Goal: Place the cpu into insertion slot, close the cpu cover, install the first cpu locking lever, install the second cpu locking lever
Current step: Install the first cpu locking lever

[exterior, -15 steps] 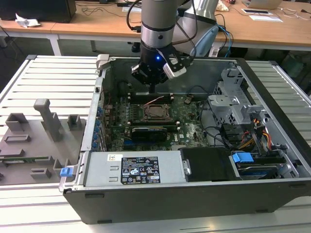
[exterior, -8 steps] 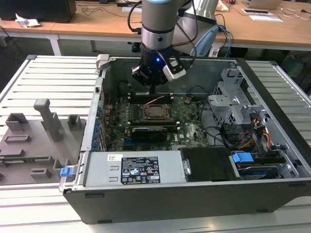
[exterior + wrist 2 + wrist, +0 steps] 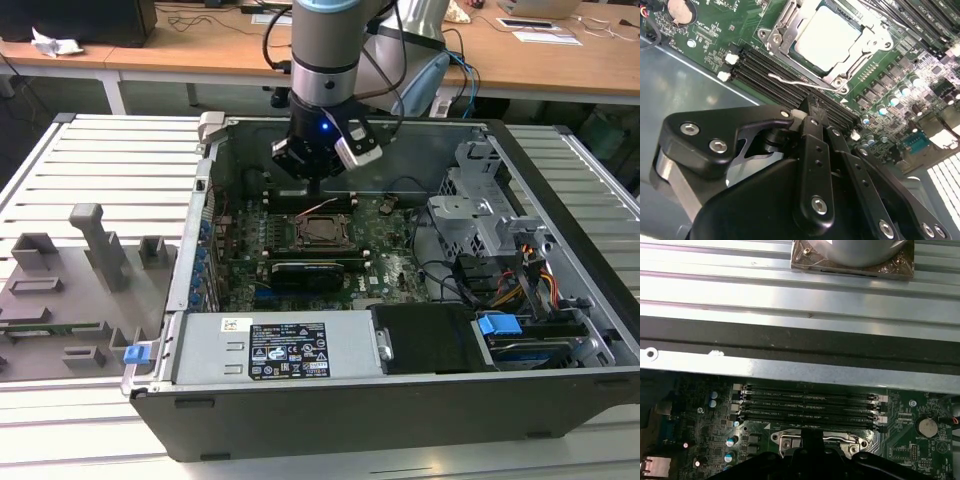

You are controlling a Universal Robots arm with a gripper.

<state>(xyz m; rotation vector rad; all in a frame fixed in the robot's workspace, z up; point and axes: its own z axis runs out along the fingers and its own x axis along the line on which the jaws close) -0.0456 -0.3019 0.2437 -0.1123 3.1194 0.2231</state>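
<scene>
The cpu (image 3: pixel 827 37), a pale silvery square, lies in the insertion slot (image 3: pixel 322 231) on the green board. The cpu cover (image 3: pixel 782 32), a silvery frame, lies down around it. A thin silvery locking lever (image 3: pixel 785 79) sticks out loose along the socket's edge, next to the memory slots. My gripper (image 3: pixel 812 102) is shut, with nothing seen between its fingers. Its tip hovers right by that lever, over the socket's edge. In the exterior view the gripper (image 3: pixel 315 183) hangs just behind the socket. In the first wrist view the gripper (image 3: pixel 812 440) hides the socket's middle.
Black memory slots (image 3: pixel 810 405) run beside the socket. A long black card (image 3: pixel 310 272) sits in front of it, with the power supply (image 3: pixel 280 350) nearer. A metal drive cage (image 3: pixel 480 200) stands on the exterior view's right. The case wall (image 3: pixel 800 345) rises close behind.
</scene>
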